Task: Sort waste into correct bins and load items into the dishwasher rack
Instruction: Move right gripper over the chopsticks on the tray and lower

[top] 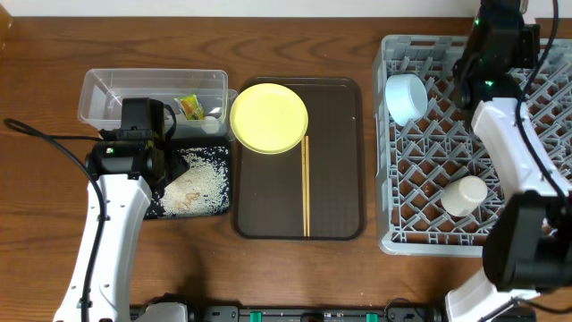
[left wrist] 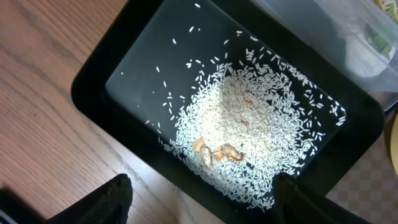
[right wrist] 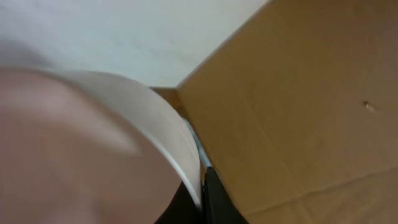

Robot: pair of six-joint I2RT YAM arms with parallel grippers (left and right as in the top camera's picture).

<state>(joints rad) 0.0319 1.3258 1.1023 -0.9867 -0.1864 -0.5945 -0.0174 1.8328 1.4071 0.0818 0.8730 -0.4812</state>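
1. Waste looks fully sorted: rice grains (left wrist: 249, 130) heaped in the black tray (left wrist: 134, 68) with a few pale brown scraps among them, and the crumpled snack wrapper (top: 189, 107) lying in the clear tub (top: 107, 89) just behind.
2. Loaded so far in the dishwasher rack (top: 429, 152): light blue bowl (top: 407, 97) on its side near the far left corner, and a small pale cup (top: 465, 195) tipped over nearer the front.
3. Not yet loaded: yellow plate (top: 269, 117) and chopsticks (top: 306, 188), both on the brown serving tray (top: 340, 179) between bins and rack. The plate overhangs the tray's far left corner, and the chopsticks lie straight along its middle, just beside the plate's edge.
4. Left gripper (left wrist: 202, 186): spread wide, holding nothing. Hangs directly above the rice heap, clear of it.
5. Right gripper (right wrist: 202, 196): closed tight, apparently pinching the thin rim of the white bowl (right wrist: 149, 118) that fills its wrist view. Sits up over the rack's far right corner; bowl not made out from overhead.
6. Judged well past halfway: white bowl to be set down in the rack, then plate and chopsticks to fetch, both well apart from either gripper.
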